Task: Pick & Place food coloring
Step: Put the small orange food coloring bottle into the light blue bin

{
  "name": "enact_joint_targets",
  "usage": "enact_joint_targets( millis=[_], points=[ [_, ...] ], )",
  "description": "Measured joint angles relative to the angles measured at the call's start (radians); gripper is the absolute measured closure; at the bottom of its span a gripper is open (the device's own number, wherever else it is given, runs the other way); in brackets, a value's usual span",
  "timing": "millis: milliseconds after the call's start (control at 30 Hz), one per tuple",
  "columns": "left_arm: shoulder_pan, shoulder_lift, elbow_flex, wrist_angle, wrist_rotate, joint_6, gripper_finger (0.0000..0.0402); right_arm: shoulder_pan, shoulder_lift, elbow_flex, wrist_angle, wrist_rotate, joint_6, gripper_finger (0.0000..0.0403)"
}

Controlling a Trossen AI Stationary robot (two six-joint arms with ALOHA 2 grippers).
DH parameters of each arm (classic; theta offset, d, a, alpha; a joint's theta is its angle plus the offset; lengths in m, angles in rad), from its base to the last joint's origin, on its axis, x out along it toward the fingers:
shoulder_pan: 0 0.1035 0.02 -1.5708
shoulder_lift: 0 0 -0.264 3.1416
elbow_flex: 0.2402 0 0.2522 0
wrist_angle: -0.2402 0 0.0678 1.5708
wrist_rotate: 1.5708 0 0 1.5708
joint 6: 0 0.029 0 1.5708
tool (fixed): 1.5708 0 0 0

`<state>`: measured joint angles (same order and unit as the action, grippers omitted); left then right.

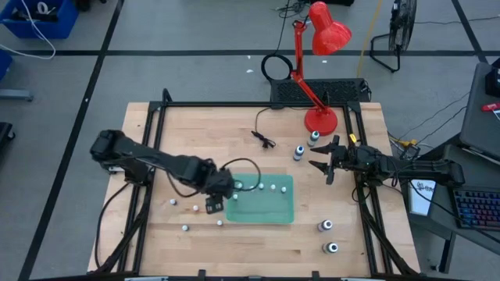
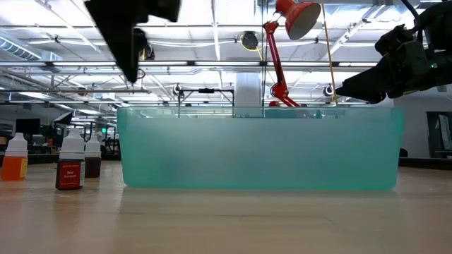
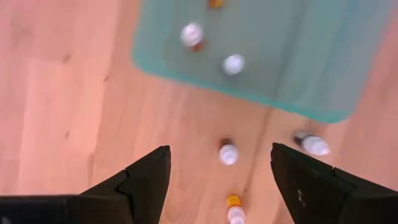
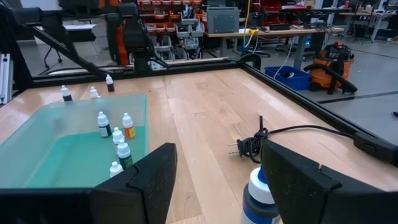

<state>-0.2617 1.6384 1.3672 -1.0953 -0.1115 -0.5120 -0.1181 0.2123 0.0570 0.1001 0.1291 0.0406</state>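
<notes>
The translucent green tray (image 1: 262, 204) lies mid-table with several tiny white-capped bottles (image 1: 272, 187) standing in it; they also show in the right wrist view (image 4: 118, 140). More tiny bottles (image 1: 193, 208) stand or lie on the wood left of the tray. My left gripper (image 1: 212, 205) hovers open above them at the tray's left side; a tiny bottle (image 3: 228, 153) shows between its fingers, well below them. Larger dark, white-topped bottles stand at the far right (image 1: 298, 152) and the near right (image 1: 325, 225). My right gripper (image 1: 322, 162) is open, level, just right of a larger bottle (image 4: 261, 198).
A red desk lamp (image 1: 320, 117) stands at the far edge behind the right gripper, with a black cable and plug (image 1: 264, 139) lying left of it. A black frame (image 1: 148, 156) runs along the table's edges. Bare wood lies near the front edge.
</notes>
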Motion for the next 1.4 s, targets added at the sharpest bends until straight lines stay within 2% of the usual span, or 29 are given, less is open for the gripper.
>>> enact_joint_targets(
  millis=[100,200,400,567,800,1133,1400],
  points=[
    [-0.026,-0.019,-0.068,0.006,-0.047,-0.125,0.0133,0.000,0.000,0.000,0.000,0.000,0.000,0.0181],
    [-0.040,-0.017,-0.138,0.062,-0.037,-0.214,0.0139,0.000,0.000,0.000,0.000,0.000,0.000,0.0181],
    [-0.043,-0.016,-0.284,0.276,0.079,-0.260,0.0147,0.000,0.000,0.000,0.000,0.000,0.000,0.0181],
    [-0.043,-0.017,-0.357,0.364,0.084,-0.306,0.0147,0.000,0.000,0.000,0.000,0.000,0.000,0.0181],
    [-0.042,-0.017,-0.418,0.383,0.040,-0.365,0.0155,0.000,0.000,0.000,0.000,0.000,0.000,0.0181],
    [-0.042,-0.017,-0.437,0.417,0.051,-0.363,0.0179,0.000,0.000,0.000,0.000,0.000,0.000,0.0181],
    [-0.041,-0.017,-0.437,0.417,0.083,-0.365,0.0216,0.000,0.000,0.000,0.000,0.000,0.000,0.0181]
  ],
)
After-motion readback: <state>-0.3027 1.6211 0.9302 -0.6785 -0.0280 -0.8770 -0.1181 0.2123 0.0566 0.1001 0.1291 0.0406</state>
